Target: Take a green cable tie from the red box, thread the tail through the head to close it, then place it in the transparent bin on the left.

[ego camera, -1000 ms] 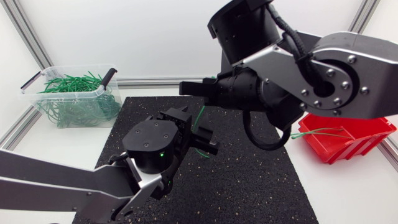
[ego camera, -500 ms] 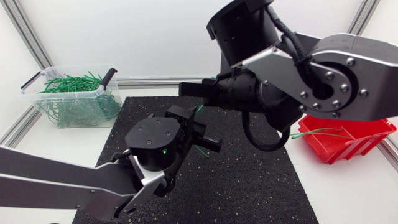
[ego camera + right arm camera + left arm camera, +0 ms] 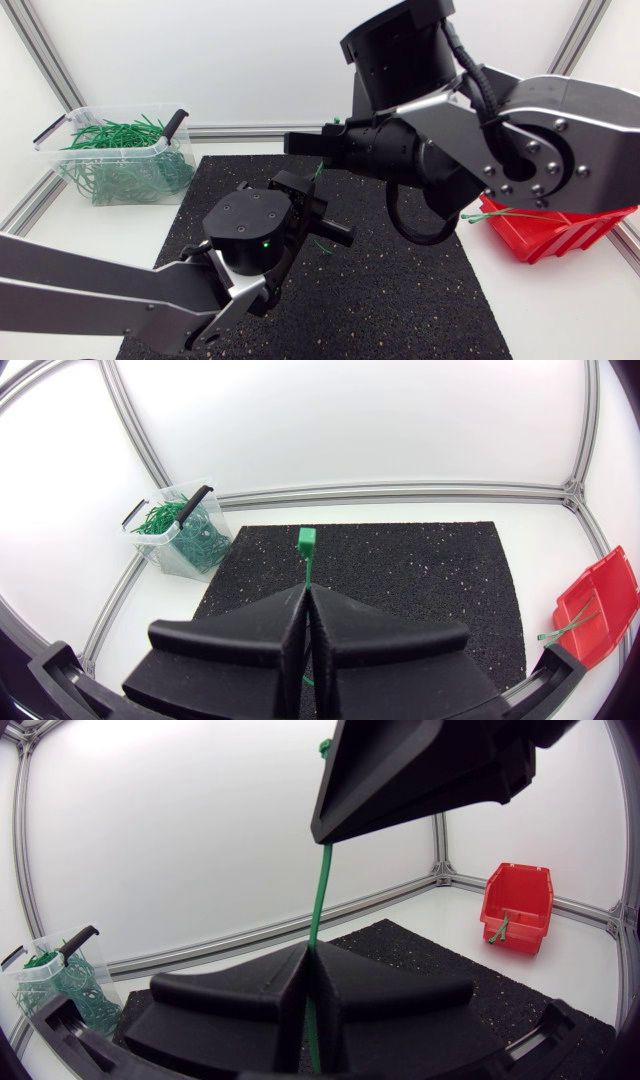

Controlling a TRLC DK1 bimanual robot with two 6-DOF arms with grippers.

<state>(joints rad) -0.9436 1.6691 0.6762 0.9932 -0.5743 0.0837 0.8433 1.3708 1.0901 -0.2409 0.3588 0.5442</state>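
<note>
Fingers of your left gripper (image 3: 308,955) were pressed together on the green cable tie (image 3: 322,890), which stood nearly upright out of the seam between them. Your left arm (image 3: 90,290) came in low from the near left corner and angled its wrist up toward the middle of the black mat (image 3: 400,290), so its gripper sat above the mat's centre.

Your right arm (image 3: 540,130) entered from the right, bent at the elbow and reached past the middle. Its gripper (image 3: 300,143) was held level, just above and behind the left one. From the right wrist view those fingers were also closed flat against each other on the tie, with its square head (image 3: 306,540) poking out just ahead of the tips. The tie thus ran as a short taut span between the two grippers, clear of the mat.

The red box (image 3: 560,230) sat on the worktop (image 3: 100,230) at the right, partly under your right arm, with a loose green tie (image 3: 500,213) across it. The transparent bin (image 3: 115,107) stood at the far left, holding a heap of green ties.
</note>
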